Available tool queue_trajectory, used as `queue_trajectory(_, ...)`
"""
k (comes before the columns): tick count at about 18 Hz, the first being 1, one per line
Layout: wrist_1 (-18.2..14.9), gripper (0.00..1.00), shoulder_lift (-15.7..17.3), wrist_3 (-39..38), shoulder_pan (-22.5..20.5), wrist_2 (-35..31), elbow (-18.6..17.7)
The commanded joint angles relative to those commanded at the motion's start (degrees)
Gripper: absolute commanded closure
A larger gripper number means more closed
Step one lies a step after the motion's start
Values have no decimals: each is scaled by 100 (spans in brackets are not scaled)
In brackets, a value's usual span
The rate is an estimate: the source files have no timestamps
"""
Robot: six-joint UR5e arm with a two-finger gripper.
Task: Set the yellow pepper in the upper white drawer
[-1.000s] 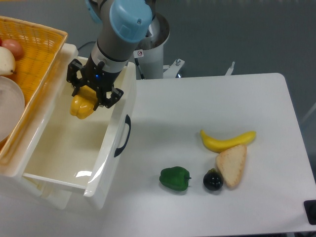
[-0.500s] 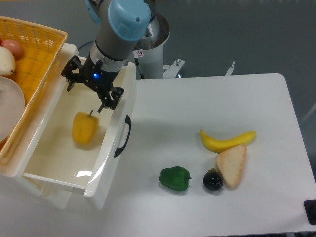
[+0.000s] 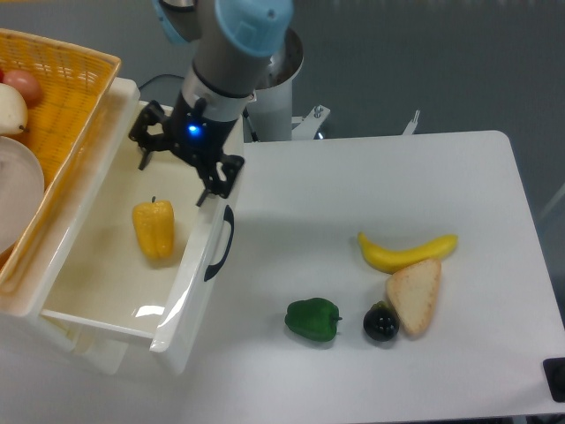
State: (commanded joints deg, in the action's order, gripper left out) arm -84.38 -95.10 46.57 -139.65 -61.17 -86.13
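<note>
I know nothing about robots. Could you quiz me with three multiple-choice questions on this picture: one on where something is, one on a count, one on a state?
1. Where is the yellow pepper?
A. on the table
B. in the upper white drawer
C. in the basket

2. How many peppers show?
A. one
B. two
C. three

3. The gripper is
A. open, holding nothing
B. shut on the banana
C. shut on the bread

Answers: 1 B, it lies on the drawer floor. 2 B, yellow plus the green pepper. 3 A, its fingers are spread above the drawer.

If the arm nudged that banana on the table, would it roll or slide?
The banana lies flat on its curved side, so it would probably slide or pivot rather than roll. It touches the bread slice, which might shift too. Its glossy skin suggests a slippery grip.
</note>
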Motion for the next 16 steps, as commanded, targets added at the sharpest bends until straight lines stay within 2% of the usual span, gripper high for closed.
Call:
queue_trajectory(3,35,0,0,579,-290,-245,35)
queue_trajectory(4,35,0,-17,1086,-378,-629,53)
queue_trajectory(6,26,0,-26,1599,-519,-922,79)
queue_trajectory(9,61,0,-158,2048,-721,-1019,88)
queue_trajectory(11,62,0,-342,2347,-730,-1343,175)
queue_trajectory(13,323,0,-518,2549,-730,-1712,193)
queue_trajectory(16,737,0,-720,2585,-730,-1889,141)
